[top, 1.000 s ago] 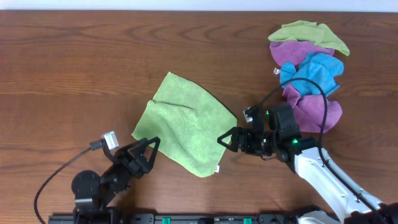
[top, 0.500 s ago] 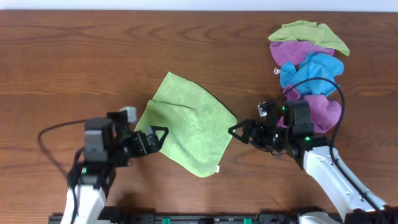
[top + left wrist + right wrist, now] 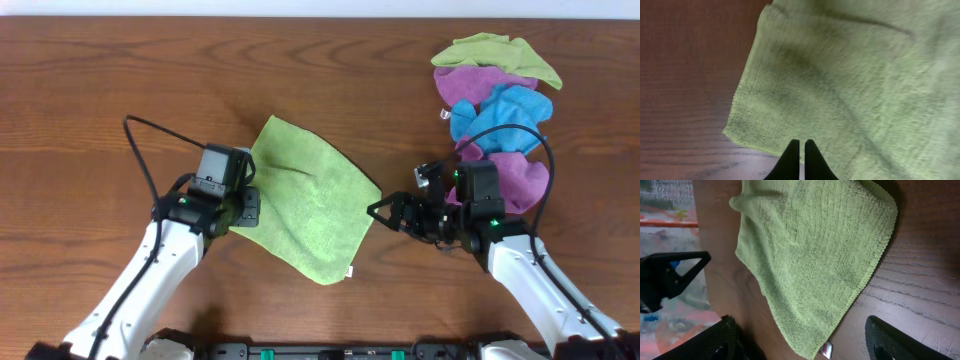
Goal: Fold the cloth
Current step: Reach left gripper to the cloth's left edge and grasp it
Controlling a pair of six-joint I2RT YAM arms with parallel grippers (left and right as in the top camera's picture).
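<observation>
The tabletop (image 3: 100,120) was dark brown wood with a horizontal grain. It was lit evenly and showed only soft shadows. In the overhead view, a narrow pale strip (image 3: 320,7) ran beyond its far edge. In the right wrist view, a blurred area (image 3: 670,325) past the tabletop edge showed pale, red and orange patches.

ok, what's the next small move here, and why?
Probably ease the right gripper forward onto the right corner of the cloth and close. Its jaws stand open just short of that edge, touching nothing. The left gripper is shut at the left corner, though I can't tell whether it has pinched fabric. A fold likely needs both corners held.
</observation>
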